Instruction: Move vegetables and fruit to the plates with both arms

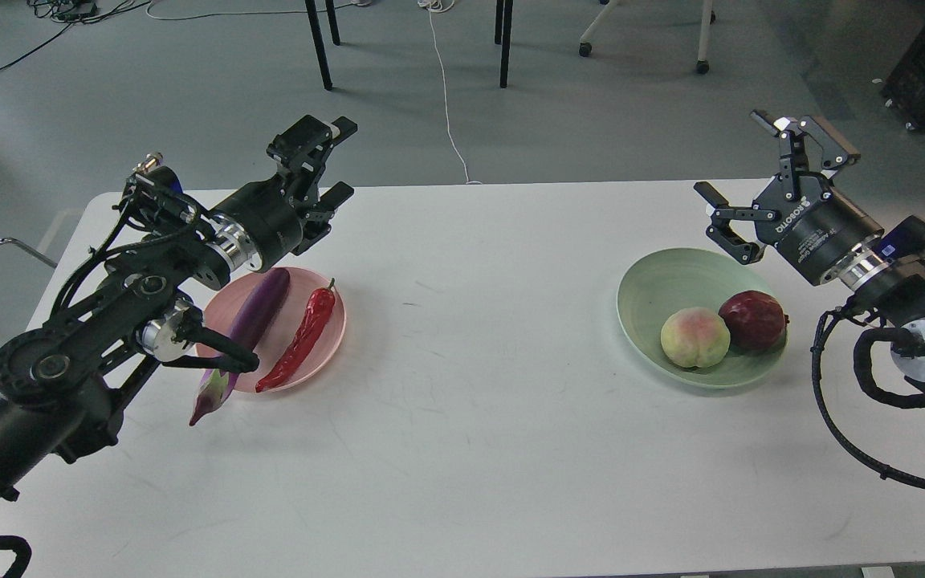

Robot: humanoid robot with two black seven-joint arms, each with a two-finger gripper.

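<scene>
Eggplant (250, 325) plated — both grippers (332, 164) (759, 172) raised, agape, empty.

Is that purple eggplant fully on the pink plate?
No. The eggplant lies across the pink plate, its pale stem end overhanging the near rim.

Behind the left hand (332, 164), the left arm (93, 321) covered the near-left rim of the pink plate (332, 337) and part of the eggplant (250, 321), while the right arm (912, 321) ran off the right edge and the desk (462, 449) was cut off along the bottom.
</scene>
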